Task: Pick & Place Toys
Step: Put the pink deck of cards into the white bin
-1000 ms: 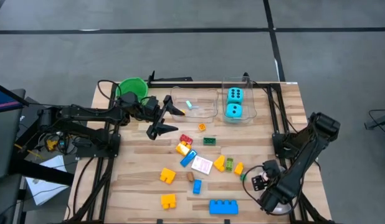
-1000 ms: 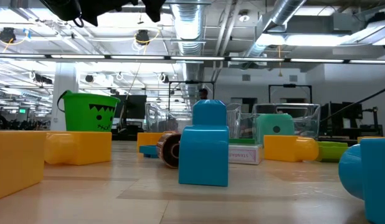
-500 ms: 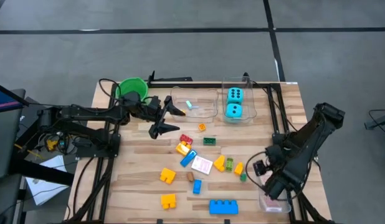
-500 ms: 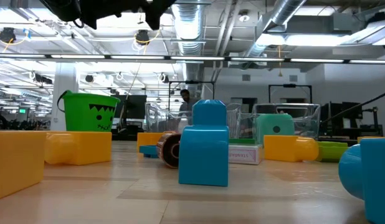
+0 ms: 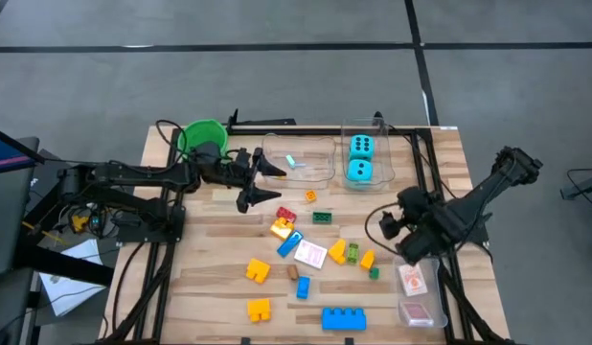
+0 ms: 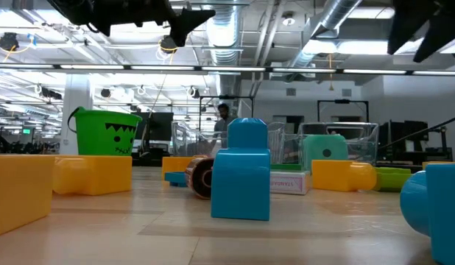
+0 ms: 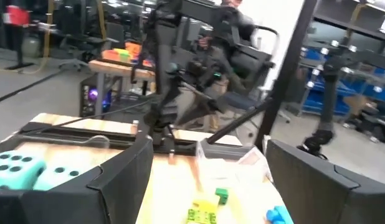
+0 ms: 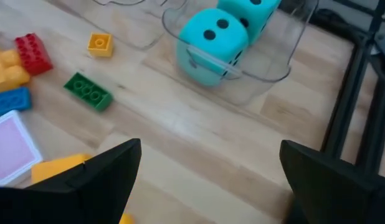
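Partly done. Two dice already in clear tub at bench back; cards in tub at right edge. Small piece in middle tub. Left to sort: blocks and one card scattered mid-bench.

Left claw open, empty, above bench near bucket. Right claw open, empty, above bench just right of blocks.
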